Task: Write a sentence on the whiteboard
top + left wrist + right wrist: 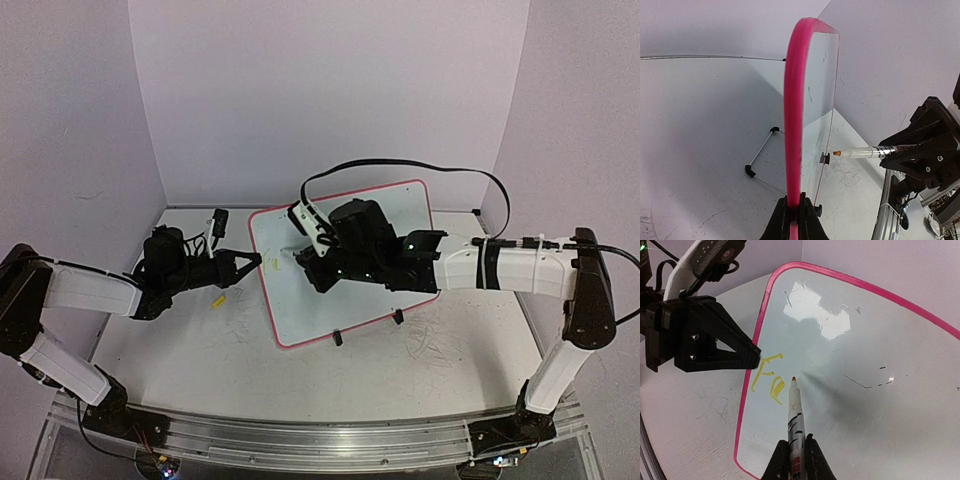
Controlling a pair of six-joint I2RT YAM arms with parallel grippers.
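Observation:
The whiteboard [295,305] stands tilted on the table, with its pink rim edge-on in the left wrist view [792,125]. My left gripper [255,260] is shut on the board's left rim [794,212]. My right gripper [318,268] is shut on a marker [795,415] and holds it in front of the board [875,405]. The sentence [769,379] is only two yellow letters, "Fa", near the left rim; it shows faintly from above [272,262]. The marker's orange tip sits just right of the "a". The left wrist view shows the marker [865,151] with a small gap to the board.
Two black clip feet [337,338] [398,316] hold the board's near edge. A wire stand [760,155] props it from behind. A small yellow piece [218,301] lies on the table left of the board. Grey scribbles [432,345] mark the table at the right.

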